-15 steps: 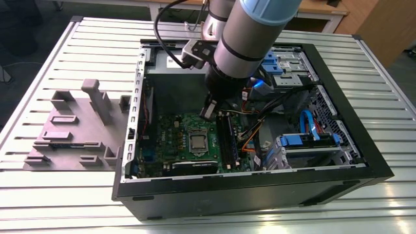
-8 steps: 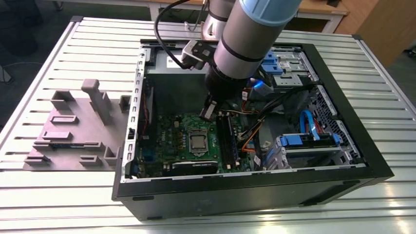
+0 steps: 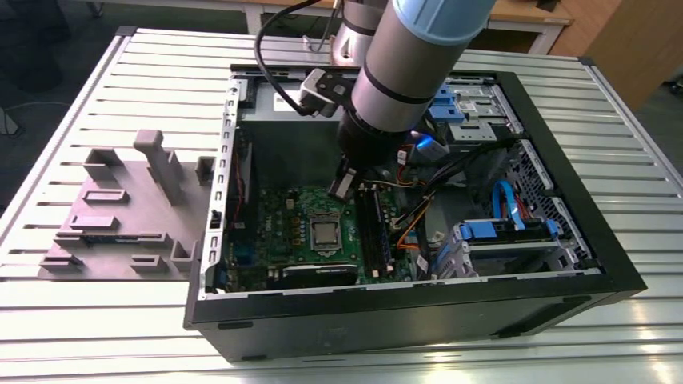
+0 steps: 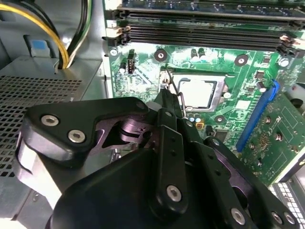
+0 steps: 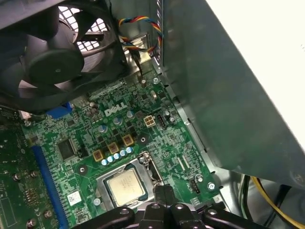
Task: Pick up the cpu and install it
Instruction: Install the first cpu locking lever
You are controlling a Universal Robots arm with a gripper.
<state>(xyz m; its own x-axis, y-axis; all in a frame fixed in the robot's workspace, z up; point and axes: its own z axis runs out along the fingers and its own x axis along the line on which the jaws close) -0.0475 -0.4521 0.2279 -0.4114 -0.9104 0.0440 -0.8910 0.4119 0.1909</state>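
Note:
The cpu (image 3: 322, 233), a small silvery square, lies flat in the socket frame on the green motherboard (image 3: 272, 232) inside the open computer case. In both wrist views the cpu (image 4: 197, 92) (image 5: 125, 186) rests in the socket with nothing on top of it. My gripper (image 3: 341, 190) hangs just above the board, beside the socket's far edge in the exterior view. Its fingers (image 4: 167, 109) are shut together with nothing held, and their tip is close to the thin wire socket lever (image 4: 178, 98). In the first wrist view the gripper (image 5: 164, 192) stands right next to the socket's corner.
Black memory sticks (image 4: 200, 31) run along one side of the socket. A case fan (image 5: 52, 52), coloured cables (image 5: 138, 24) and a blue slot (image 5: 45, 181) surround the board. A grey fixture (image 3: 128, 208) stands on the slatted table at the exterior view's left.

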